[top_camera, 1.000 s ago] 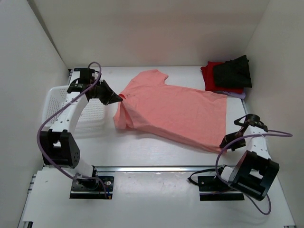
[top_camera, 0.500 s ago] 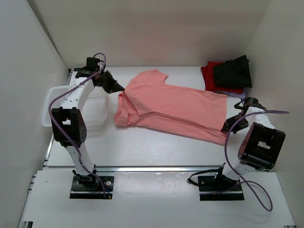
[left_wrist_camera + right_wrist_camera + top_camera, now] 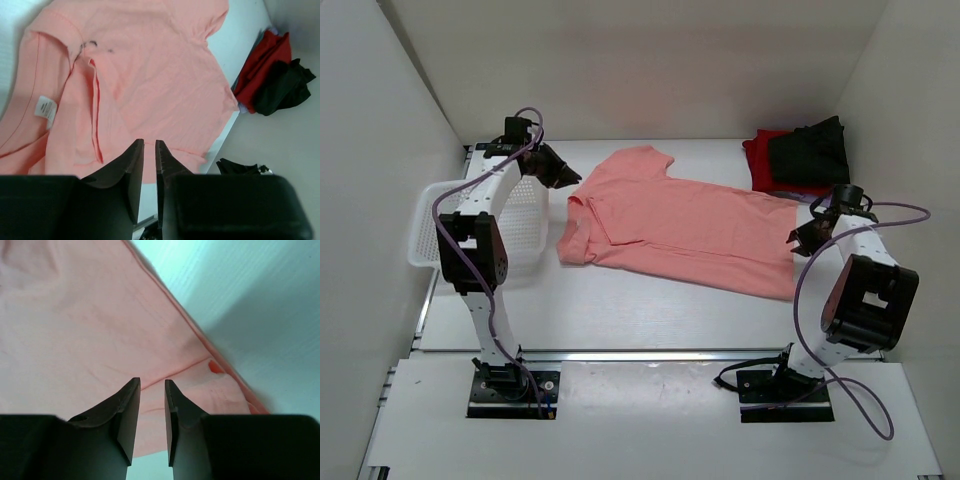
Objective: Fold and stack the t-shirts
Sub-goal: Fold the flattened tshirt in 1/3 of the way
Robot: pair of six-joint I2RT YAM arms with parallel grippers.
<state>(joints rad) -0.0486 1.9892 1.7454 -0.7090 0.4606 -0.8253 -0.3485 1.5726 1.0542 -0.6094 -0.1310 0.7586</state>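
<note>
Salmon-pink t-shirt [image 3: 685, 225] lies spread flat in the middle of the table [image 3: 620, 310], its collar end toward the left edge and its hem toward the right edge. The cloth near the collar is creased and partly doubled over, and the left wrist view shows a small white neck label [image 3: 45, 109] there. In the far right corner sits a stack: a lavender t-shirt [image 3: 823, 201] showing at the bottom, a red t-shirt [image 3: 760, 155] above it and a crumpled black t-shirt [image 3: 808, 152] on top. A white basket [image 3: 430, 215] stands along the left edge, just beside the spread shirt.

The left gripper [image 3: 568, 178] hangs at the collar end, between the basket and the shirt; its wrist camera shows the fingers a narrow slit apart with nothing between them. The right gripper [image 3: 798, 240] is over the hem at the right side, its fingers likewise slightly parted and empty, the pink cloth lying below them.
</note>
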